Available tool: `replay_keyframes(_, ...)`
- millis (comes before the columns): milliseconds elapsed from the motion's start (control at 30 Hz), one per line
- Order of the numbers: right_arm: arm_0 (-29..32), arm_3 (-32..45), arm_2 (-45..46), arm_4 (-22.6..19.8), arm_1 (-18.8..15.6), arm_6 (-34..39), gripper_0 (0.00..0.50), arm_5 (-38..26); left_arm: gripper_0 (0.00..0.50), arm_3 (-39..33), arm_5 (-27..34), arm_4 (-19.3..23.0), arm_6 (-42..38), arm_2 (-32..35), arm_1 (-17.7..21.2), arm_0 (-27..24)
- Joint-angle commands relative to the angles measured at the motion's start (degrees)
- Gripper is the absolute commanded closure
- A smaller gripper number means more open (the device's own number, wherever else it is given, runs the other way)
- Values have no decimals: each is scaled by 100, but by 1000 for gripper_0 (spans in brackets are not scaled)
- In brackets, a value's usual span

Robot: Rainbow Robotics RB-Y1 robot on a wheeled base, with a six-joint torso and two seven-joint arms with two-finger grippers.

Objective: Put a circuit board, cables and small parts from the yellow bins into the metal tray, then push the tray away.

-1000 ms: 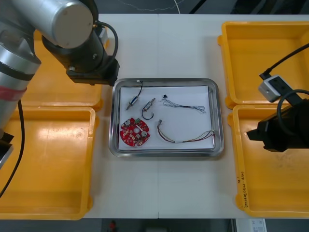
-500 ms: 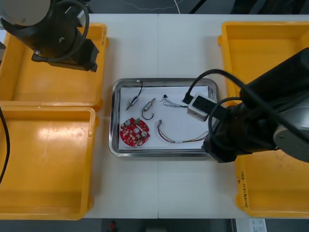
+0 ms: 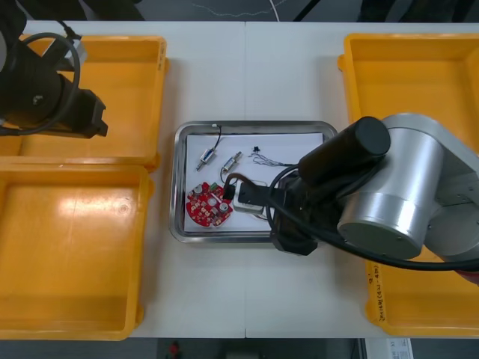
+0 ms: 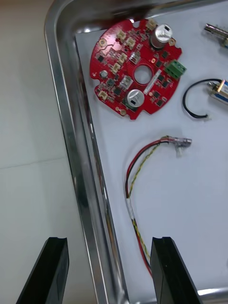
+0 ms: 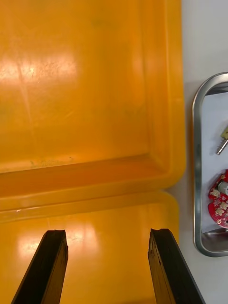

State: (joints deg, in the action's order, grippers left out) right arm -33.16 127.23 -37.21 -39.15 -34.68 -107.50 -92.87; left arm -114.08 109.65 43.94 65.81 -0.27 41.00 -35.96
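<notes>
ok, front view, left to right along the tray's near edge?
Near-left yellow bin → metal tray → circuit board → right gripper, astride its near rim → near-right yellow bin. Left gripper hangs over the far-left yellow bin.

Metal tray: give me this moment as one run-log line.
tray holds circuit board, cables, small metal parts | right pincer open, astride near rim | left pincer open over left yellow bins

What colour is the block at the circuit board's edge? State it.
The block on the circuit board is green, clearest in the right wrist view.
</notes>
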Motion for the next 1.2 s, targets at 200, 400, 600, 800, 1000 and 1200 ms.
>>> replay_keyframes(200, -578, -445, -1272, 628, 146, -359, 0, 507, 0, -783, 35, 238, 292, 783, 374, 977)
replay_keyframes(400, -657, -761, -1755, 1085, 304, -341, 0, 507, 0, -1082, 35, 255, 389, 1179, 382, 1557)
replay_keyframes(600, -640, -946, -1913, 1287, 489, -333, 0, 498, 0, -1213, 35, 220, 459, 1477, 382, 1926)
replay_keyframes(800, -516, -1086, -2063, 1630, 621, -315, 0, 498, 0, -1354, 35, 194, 486, 1688, 382, 2287)
replay_keyframes(1000, -420, -1095, -2080, 1788, 682, -315, 0, 507, 0, -1389, 35, 124, 530, 1750, 382, 2489)
replay_keyframes(1200, -402, -1104, -2071, 1806, 682, -341, 16, 507, 0, -1424, 35, 167, 538, 1750, 374, 2647)
